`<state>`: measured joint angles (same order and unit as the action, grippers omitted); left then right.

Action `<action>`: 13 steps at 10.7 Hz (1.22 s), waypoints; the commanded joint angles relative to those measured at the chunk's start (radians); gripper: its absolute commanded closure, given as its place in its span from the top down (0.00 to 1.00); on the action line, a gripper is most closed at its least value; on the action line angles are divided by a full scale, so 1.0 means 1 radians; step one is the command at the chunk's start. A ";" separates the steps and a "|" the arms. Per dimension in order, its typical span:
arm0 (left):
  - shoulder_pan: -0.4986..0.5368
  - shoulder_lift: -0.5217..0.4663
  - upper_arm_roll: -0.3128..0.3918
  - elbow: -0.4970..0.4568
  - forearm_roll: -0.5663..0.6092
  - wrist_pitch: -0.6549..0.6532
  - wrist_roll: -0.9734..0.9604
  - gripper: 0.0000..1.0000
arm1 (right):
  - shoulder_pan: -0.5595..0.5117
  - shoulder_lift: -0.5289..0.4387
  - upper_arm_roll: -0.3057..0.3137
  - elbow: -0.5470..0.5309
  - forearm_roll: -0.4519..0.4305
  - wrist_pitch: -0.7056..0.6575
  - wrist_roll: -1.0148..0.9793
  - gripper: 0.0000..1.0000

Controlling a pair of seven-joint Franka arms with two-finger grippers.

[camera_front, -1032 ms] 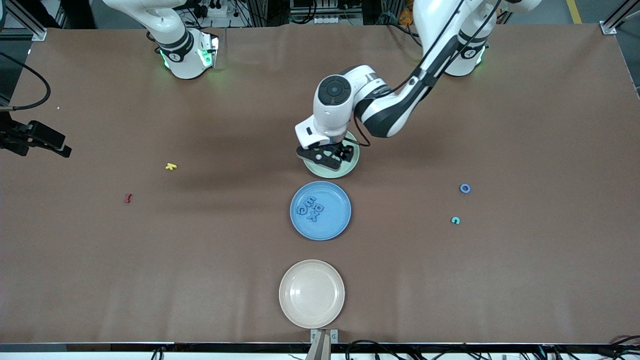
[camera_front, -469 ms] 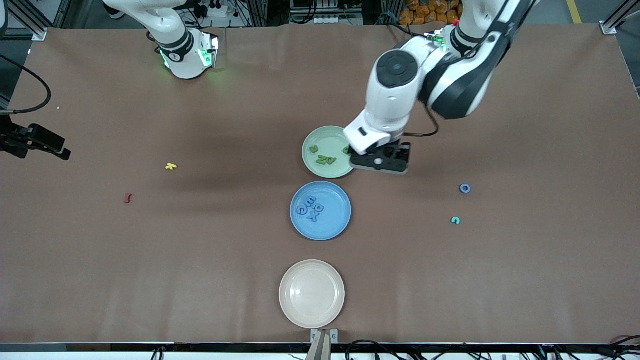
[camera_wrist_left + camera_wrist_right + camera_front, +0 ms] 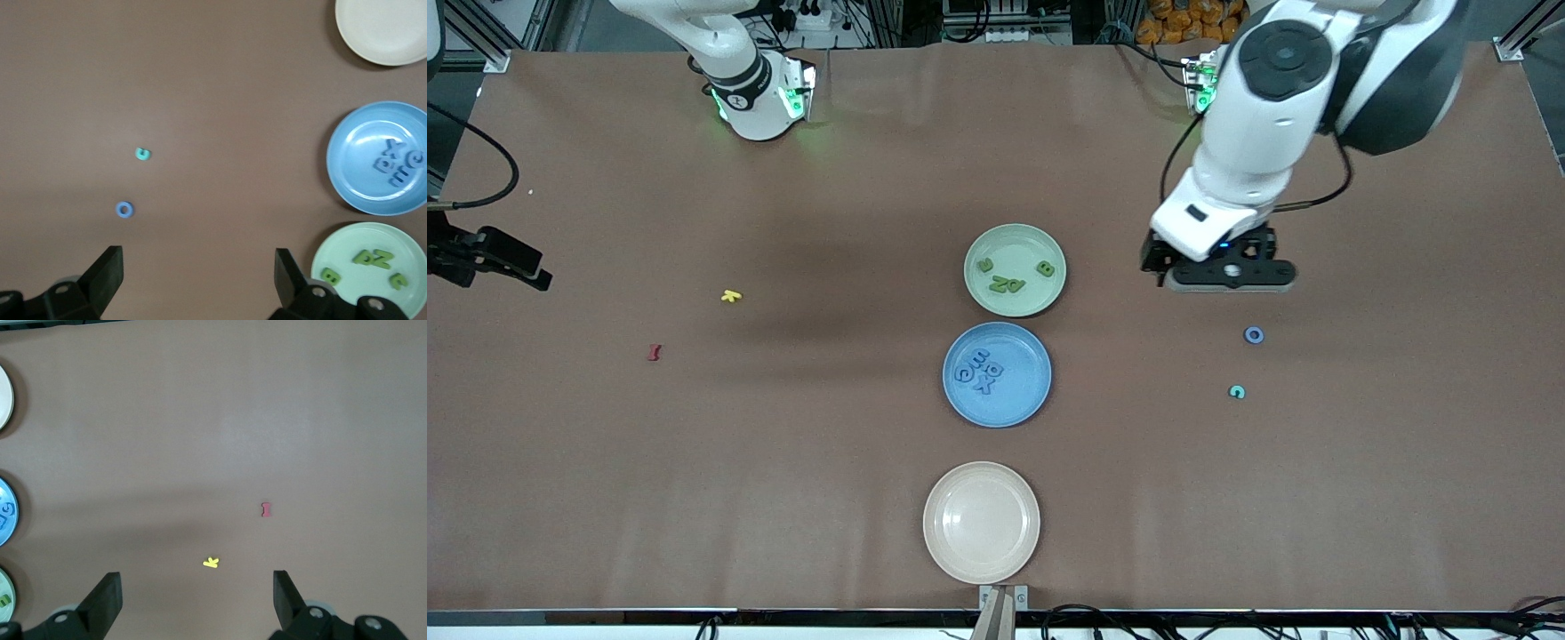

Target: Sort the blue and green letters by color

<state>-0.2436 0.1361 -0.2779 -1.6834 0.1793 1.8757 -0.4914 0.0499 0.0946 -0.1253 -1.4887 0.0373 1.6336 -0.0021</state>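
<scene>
Blue O [image 3: 1254, 335] lies loose nr our left gripper [image 3: 1224, 277], jaws wide, empty, rising away from the green plate; right gripper [image 3: 193, 603] waits, wide too.

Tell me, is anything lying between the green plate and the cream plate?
Yes: the blue plate, holding blue letters, sits between the green plate and cream plate, clearest in the front view.

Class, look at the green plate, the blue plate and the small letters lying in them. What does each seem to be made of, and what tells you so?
Green plate and blue plate: probably hard plastic, smooth with a soft sheen; light glints along their rims and floors. Green letters and blue letters: likely foam, matte, thick-cut with rounded edges and no shine. The look alone cannot confirm it.
</scene>
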 commanded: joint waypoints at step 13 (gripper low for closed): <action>0.291 -0.197 0.103 0.113 -0.155 -0.214 0.286 1.00 | -0.002 0.008 0.004 -0.015 -0.013 -0.001 -0.001 1.00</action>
<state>0.0176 -0.0440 -0.1509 -1.5669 0.0508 1.6761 -0.2210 0.0499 0.1194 -0.1257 -1.4932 0.0369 1.6347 -0.0022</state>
